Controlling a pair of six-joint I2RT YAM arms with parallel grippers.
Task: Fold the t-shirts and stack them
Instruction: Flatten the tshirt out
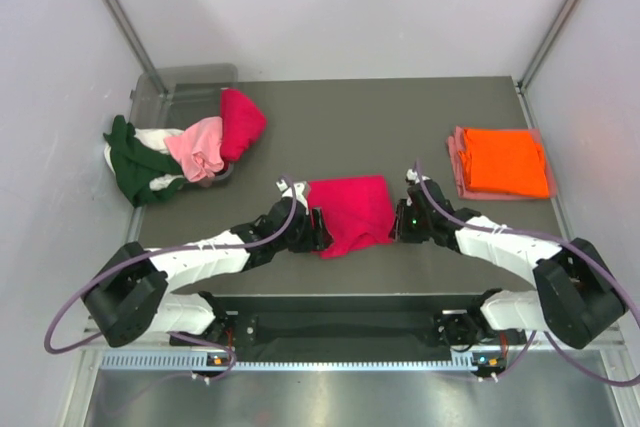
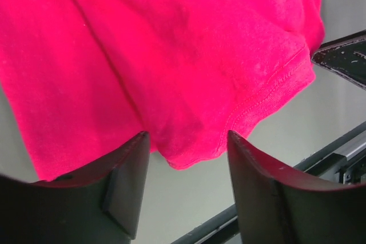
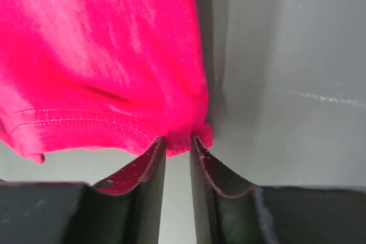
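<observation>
Two near corners to secure before the next fold of the crimson t-shirt (image 1: pixel 350 212). Advance the left jaws, at present standing apart with nothing between them, over the stitched hem just beyond the tips, then close. Check the right jaws: nearly together, nipping the very corner of the hem; take a deeper bite against slipping. Lift both corners level, keep the edge taut, and lay over without dragging the lower layer. Lies partly folded on the table (image 1: pixel 400 117), near its front middle, between both arms; soft, plain, hem double-stitched. Stack afterwards, probably, on the folded orange t-shirt (image 1: pixel 505 160) at the right, above a salmon pink t-shirt (image 1: pixel 456 162). Leave the dark green t-shirt (image 1: pixel 130 162), pale pink t-shirt (image 1: pixel 200 147) and second crimson t-shirt (image 1: pixel 243 119) heaped in the bin (image 1: pixel 190 77) at far left
</observation>
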